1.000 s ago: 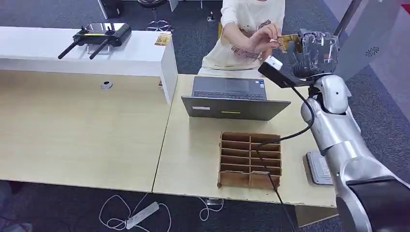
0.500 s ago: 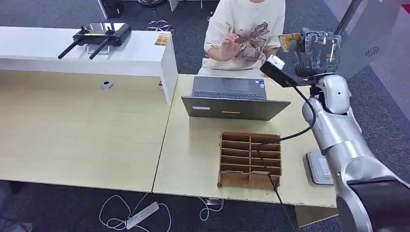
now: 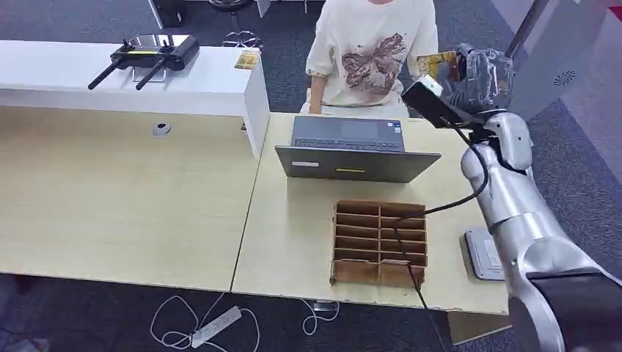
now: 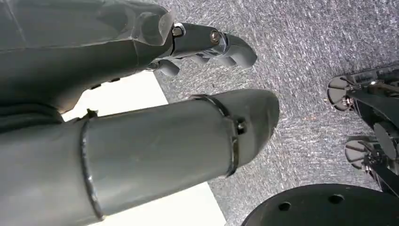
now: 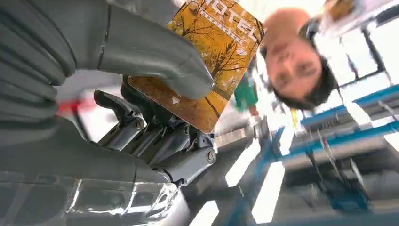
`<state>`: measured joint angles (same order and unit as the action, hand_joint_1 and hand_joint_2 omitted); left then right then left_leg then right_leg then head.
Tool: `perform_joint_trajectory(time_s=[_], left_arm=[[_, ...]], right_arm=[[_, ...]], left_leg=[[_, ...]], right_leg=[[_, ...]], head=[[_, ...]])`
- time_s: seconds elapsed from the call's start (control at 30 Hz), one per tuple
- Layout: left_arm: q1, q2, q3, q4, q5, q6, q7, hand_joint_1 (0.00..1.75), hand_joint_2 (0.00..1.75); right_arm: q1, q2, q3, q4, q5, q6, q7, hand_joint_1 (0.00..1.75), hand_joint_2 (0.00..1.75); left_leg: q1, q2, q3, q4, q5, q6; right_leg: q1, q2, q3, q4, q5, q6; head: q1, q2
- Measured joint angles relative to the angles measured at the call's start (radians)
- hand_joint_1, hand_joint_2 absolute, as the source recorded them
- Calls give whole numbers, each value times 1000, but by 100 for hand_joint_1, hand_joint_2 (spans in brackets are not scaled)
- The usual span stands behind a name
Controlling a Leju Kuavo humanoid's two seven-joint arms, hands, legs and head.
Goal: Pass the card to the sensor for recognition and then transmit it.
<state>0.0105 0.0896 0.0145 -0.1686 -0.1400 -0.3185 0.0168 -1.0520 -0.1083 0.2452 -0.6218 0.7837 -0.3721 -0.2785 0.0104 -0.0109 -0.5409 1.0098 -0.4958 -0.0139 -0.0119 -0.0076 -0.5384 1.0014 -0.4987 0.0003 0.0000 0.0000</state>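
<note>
High above the surface (image 3: 308,220), the right hand (image 3: 480,73) pinches the card (image 5: 207,66) by one edge — a thin hold that could slip before it reaches the sensor (image 3: 484,254).

Two cards (image 3: 434,64), one laptop (image 3: 352,149) and one wooden divider box (image 3: 379,242) are showing. One person (image 3: 369,55) is standing behind the tabletop (image 3: 132,205). One power strip (image 3: 216,326) is lying on the floor.
</note>
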Motion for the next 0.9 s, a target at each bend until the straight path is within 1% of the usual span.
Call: perform_joint_trajectory(time_s=[0.1, 0.17, 0.3, 0.33, 0.4, 0.47, 0.57, 0.7, 0.8, 0.9], left_arm=[[1, 0, 0, 0, 3, -1, -3, 0, 0], [2, 0, 0, 0, 5, -2, -3, 0, 0], [2, 0, 0, 0, 5, -3, -3, 0, 0], [2, 0, 0, 0, 5, -3, -4, 0, 0], [2, 0, 0, 0, 5, -3, -5, 0, 0], [3, 0, 0, 0, 8, -3, -8, 0, 0], [6, 0, 2, 0, 12, -3, -16, 0, 0], [11, 0, 3, 0, 16, -3, -24, 0, 0], [16, 0, 3, 0, 19, -3, -27, 0, 0], [18, 0, 5, 0, 23, -3, -27, 0, 0]], right_arm=[[0, 0, -56, -11, -143, 128, -44, 175, 175], [-1, 0, -86, -17, -171, 154, -55, 175, 175], [-3, 0, -114, -22, -179, 160, -58, 175, 175], [-3, 0, -118, -23, -195, 175, -60, 175, 175], [-3, 0, -134, -24, -257, 233, -70, 175, 175], [-5, 0, -157, -24, -344, 314, -78, 175, 175], [-11, -3, -182, -24, -416, 385, -78, 175, 175], [-16, -17, -193, -27, -502, 467, -66, 175, 175], [-16, -42, -193, -32, -573, 522, -53, 175, 175], [-15, -69, -193, -34, -633, 551, 3, 175, 175]], left_leg=[[0, 0, 0, 0, 0, 0], [0, 0, 0, 0, 0, 0], [0, 0, 0, 0, 0, 0], [0, 0, 0, 0, 0, 0], [0, 0, 0, 0, 0, 0], [0, 0, 0, 0, 0, 0], [0, 0, 0, 0, 0, 0], [0, 0, 0, 0, 0, 0], [0, 0, -1, 1, 0, 0], [0, 0, -1, 1, 0, 0]], right_leg=[[0, 0, 0, 0, 0, 0], [0, 0, 0, 0, 0, 0], [0, 0, 0, 0, 0, 0], [0, 0, 0, 0, 0, 0], [0, 0, 0, 0, 0, 0], [0, 0, 0, 0, 0, 0], [0, 0, -1, 0, 0, 0], [0, 0, -1, 0, 0, 0], [0, 0, -1, 0, 0, 0], [0, 0, -1, 0, 0, 0]], head=[[0, 0], [0, 0], [0, 0], [0, 0], [0, 0], [0, 0], [0, 0], [0, 0], [0, 0], [0, 0]])
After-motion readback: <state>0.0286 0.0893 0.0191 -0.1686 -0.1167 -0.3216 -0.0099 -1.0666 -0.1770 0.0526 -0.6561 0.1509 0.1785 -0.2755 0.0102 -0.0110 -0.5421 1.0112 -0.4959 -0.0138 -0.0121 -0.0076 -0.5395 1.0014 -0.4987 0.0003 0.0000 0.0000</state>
